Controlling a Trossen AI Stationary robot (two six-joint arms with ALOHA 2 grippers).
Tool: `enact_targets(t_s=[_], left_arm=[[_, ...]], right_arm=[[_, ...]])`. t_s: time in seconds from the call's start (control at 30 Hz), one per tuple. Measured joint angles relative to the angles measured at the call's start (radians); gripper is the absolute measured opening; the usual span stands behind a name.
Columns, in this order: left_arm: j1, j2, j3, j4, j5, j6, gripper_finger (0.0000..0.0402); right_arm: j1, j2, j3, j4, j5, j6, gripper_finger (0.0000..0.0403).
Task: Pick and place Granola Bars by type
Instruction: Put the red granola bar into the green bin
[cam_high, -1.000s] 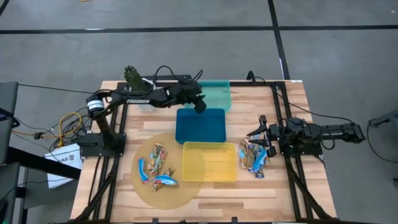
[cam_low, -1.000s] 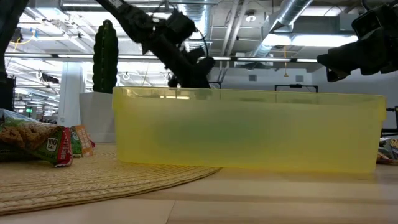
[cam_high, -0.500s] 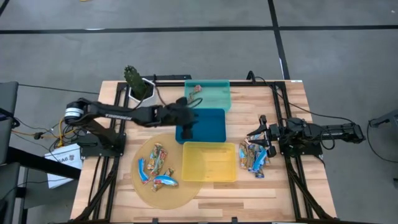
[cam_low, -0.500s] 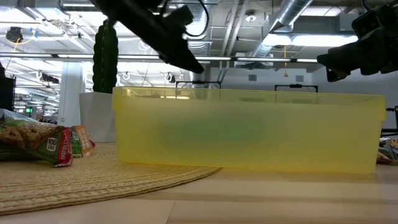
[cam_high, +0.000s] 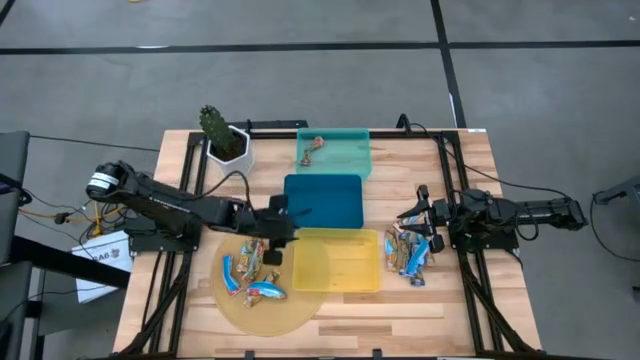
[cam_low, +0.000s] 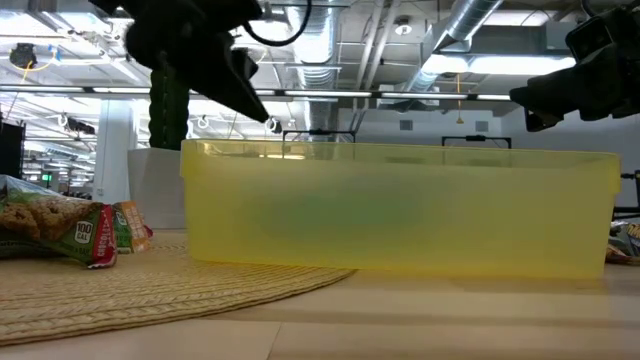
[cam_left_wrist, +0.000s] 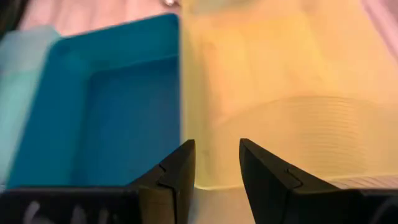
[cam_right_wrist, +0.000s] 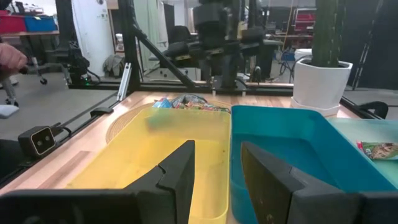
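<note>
Several granola bars (cam_high: 250, 265) lie on a round woven mat (cam_high: 235, 305) at the near left. Another heap of bars (cam_high: 408, 250) lies on the table right of the yellow tray (cam_high: 338, 262). One bar (cam_high: 314, 145) lies in the teal tray (cam_high: 350, 160). The blue tray (cam_high: 325, 200) holds nothing. My left gripper (cam_high: 292, 222) is open and empty above the mat's far edge, by the corner where the blue and yellow trays meet (cam_left_wrist: 181, 124). My right gripper (cam_high: 408, 222) is open and empty, beside the right heap.
A potted cactus (cam_high: 222, 135) stands at the far left corner. The three trays sit in a row down the table's middle. Dark frame rails run along the table's left and right sides. Bare wood shows at the near edge.
My left gripper has gone from the teal tray's left edge toward the table's near edge and a little left, past the blue tray, to the mat's far edge. The bar in the teal tray, covered by the arm before, now shows.
</note>
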Motion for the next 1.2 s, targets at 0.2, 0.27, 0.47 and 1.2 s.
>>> enact_targets(t_s=[0.2,0.27,0.47,1.2], left_arm=[[-0.090,0.000,0.000,-0.073,-0.045,-0.146,0.0119],[-0.118,0.000,0.000,-0.101,-0.050,-0.190,0.0119],[-0.204,0.001,0.000,-0.172,-0.046,-0.315,0.0119],[-0.496,0.002,0.000,-0.297,-0.007,-0.414,0.0119]], right_arm=[[0.000,0.000,0.000,0.000,0.000,0.000,0.0124],[0.000,0.000,0.000,0.000,0.000,0.000,0.0124],[0.000,0.000,0.000,0.000,0.000,0.000,0.0124],[0.000,0.000,0.000,0.000,0.000,0.000,0.0124]])
